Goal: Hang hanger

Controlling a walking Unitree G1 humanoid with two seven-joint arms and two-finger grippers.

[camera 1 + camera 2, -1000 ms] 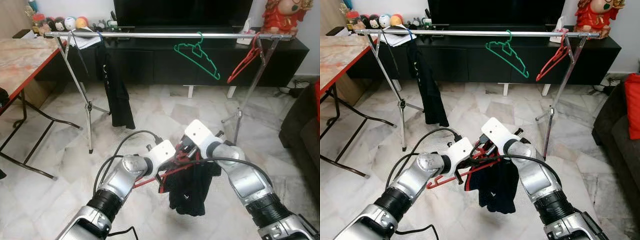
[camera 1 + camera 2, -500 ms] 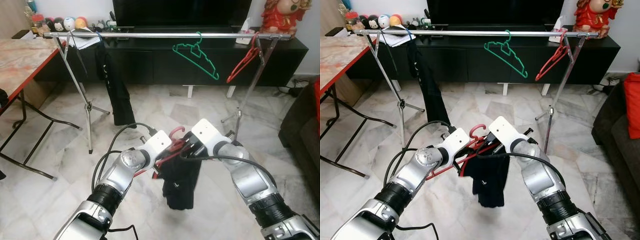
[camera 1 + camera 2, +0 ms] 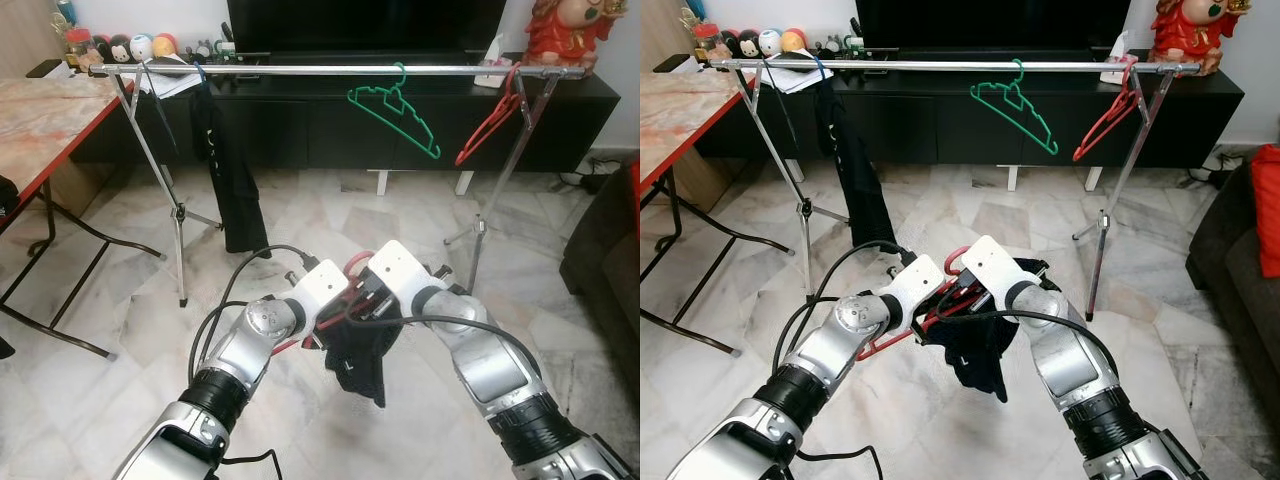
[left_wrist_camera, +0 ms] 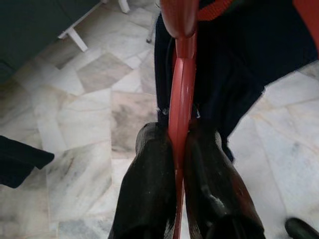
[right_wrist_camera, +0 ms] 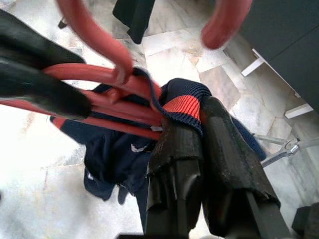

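A red hanger with a dark navy garment draped on it hangs low in front of me, over the floor. My left gripper is shut on the hanger's red bar, one finger on each side. My right gripper is shut on the garment's red-striped collar, right beside the hanger's neck. The hanger's hook points up between the two wrists. Farther off stands the silver clothes rail.
On the rail hang a green hanger, a second red hanger at its right end and a black garment at the left. A red-edged table is at the left, a black TV cabinet behind, and a dark sofa at the right.
Both grippers still hold the hanger and garment from a second ago. The right gripper has since drawn closer to the left one, and the garment now hangs shorter and more bunched.
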